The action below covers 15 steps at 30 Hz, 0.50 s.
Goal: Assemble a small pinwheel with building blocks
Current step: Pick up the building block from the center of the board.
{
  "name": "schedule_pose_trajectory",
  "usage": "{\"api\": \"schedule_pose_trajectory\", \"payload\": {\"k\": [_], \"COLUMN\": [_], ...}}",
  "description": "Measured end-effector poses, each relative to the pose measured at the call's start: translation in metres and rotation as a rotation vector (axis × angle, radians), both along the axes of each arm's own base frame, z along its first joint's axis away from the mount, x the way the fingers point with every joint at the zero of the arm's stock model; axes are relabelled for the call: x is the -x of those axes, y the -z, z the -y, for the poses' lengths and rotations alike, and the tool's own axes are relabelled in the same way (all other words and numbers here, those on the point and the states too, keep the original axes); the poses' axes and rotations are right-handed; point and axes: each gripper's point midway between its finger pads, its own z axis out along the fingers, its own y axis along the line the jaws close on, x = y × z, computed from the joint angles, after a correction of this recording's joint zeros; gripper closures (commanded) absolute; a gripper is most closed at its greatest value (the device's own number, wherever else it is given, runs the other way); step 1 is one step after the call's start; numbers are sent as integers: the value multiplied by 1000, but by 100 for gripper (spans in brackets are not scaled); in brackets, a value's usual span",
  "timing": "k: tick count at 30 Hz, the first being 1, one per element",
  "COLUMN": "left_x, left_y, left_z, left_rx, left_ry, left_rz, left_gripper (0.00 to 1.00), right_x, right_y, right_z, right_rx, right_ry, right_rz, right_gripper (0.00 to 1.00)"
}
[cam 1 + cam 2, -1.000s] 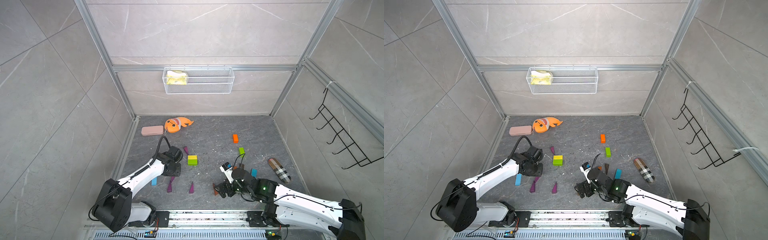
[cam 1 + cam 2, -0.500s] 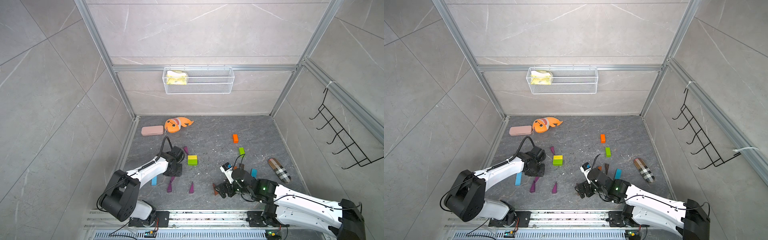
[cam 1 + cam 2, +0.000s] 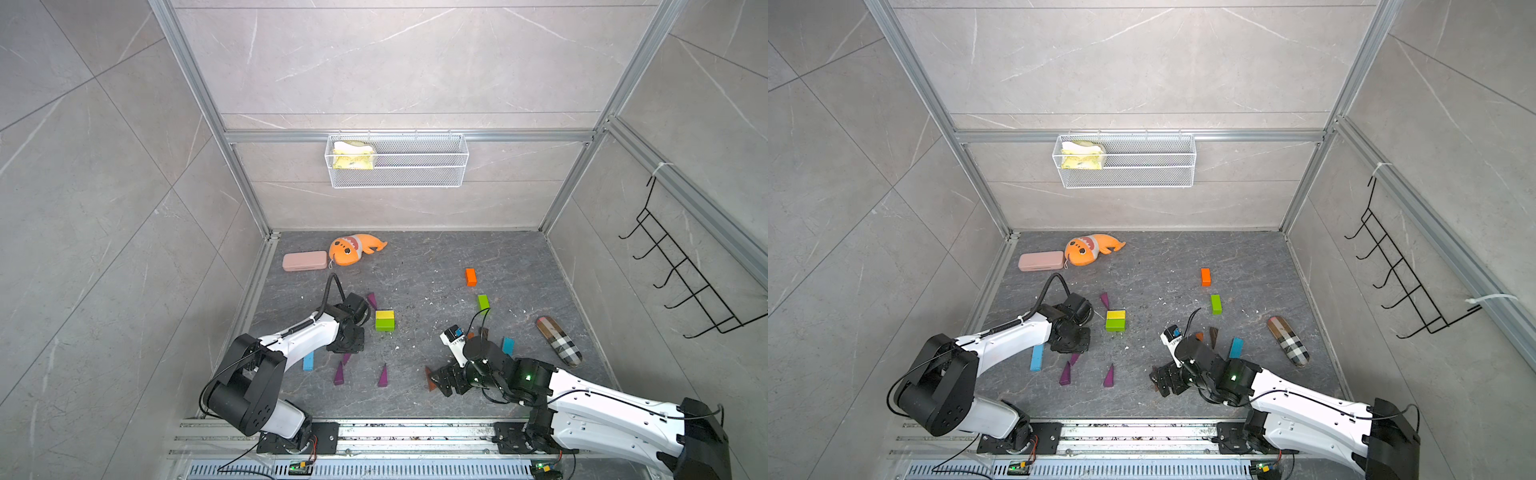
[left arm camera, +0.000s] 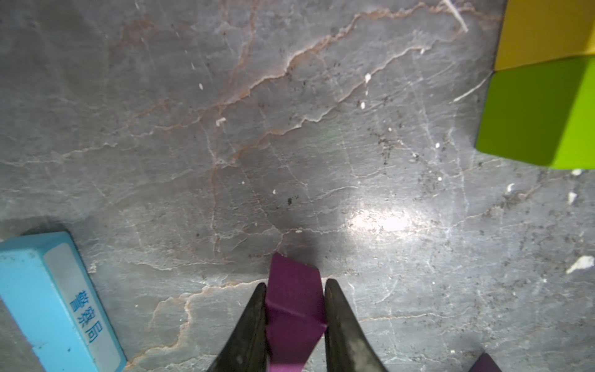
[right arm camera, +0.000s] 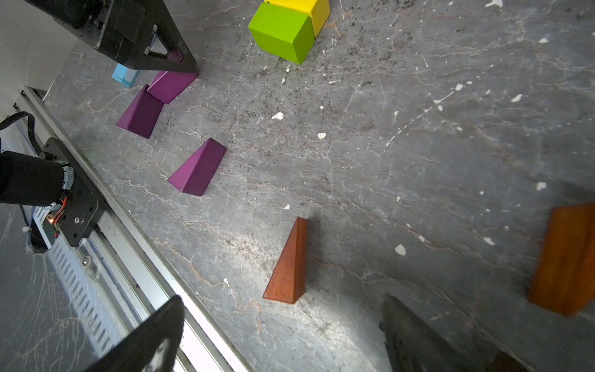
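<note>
Grey veined stone worktop (image 3: 415, 257), matte and speckled with pale crumbs, boxed in by tiled walls. In both top views the left arm reaches low from the front-left corner. The left gripper (image 3: 347, 348) points straight down, jaws pinched on a purple wedge (image 3: 345, 358) toward the left edge. Two loose purple wedges (image 3: 339, 374) lie just in front of it, with a light-blue bar (image 3: 308, 362) beside them. A green-and-yellow cube pair (image 3: 385, 321) sits near the middle. The right arm folds in from the front-right corner, right gripper (image 3: 446, 380) down by a brown wedge (image 3: 430, 378) near the front edge. The pink case (image 3: 304, 261) and plush shark (image 3: 353, 251) sit in the back-left corner.

Left wrist view: dark tapered fingers (image 4: 248, 328) press both flat sides of the glossy purple wedge (image 4: 294, 309), and the bar shows printed characters.

Right wrist view: jaws spread wide, gripping nothing. The wood-grained, sharp-tipped brown wedge (image 5: 289, 264) sits ahead of the gap, touching neither finger.
</note>
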Motion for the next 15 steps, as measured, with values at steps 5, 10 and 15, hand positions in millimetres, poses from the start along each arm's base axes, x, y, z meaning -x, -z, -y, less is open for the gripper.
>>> {"api": "schedule_pose_trajectory", "payload": {"k": [5, 10, 15], "left_x": [0, 2, -15], "left_y": [0, -2, -31], "left_z": [0, 6, 25], "left_rx": [3, 26, 93], "left_ry": [-2, 12, 65], "left_rz": [0, -1, 65], "left_gripper": [81, 83, 83], "right_x": [1, -1, -7], "right_y": [3, 3, 2], "right_z": [1, 3, 9], "right_rx": [7, 18, 47], "right_ry": [-2, 3, 32], "right_rz": [-1, 12, 31], "right_gripper": [4, 2, 0]}}
